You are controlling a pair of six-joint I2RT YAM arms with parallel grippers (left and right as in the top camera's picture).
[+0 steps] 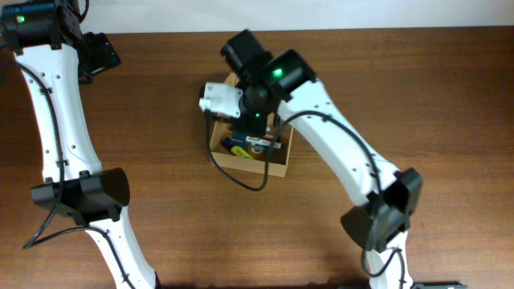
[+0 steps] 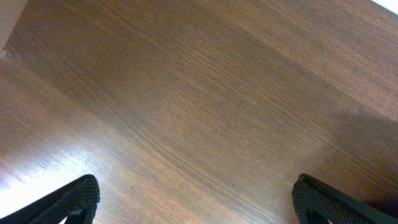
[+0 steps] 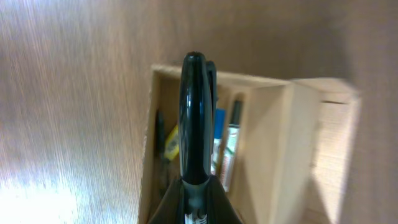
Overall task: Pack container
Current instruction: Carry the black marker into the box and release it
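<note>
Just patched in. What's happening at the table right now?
The right gripper hangs directly over the open cardboard box, fingers closed together. Whether they pinch anything I cannot tell. Several markers lie inside the box. The left gripper is off near the far left corner of the table, fingers open, holding nothing.

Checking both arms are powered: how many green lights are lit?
3. One green light on the left arm, at the picture's top-left; two on the right arm, above the container. Others may be hidden.
</note>
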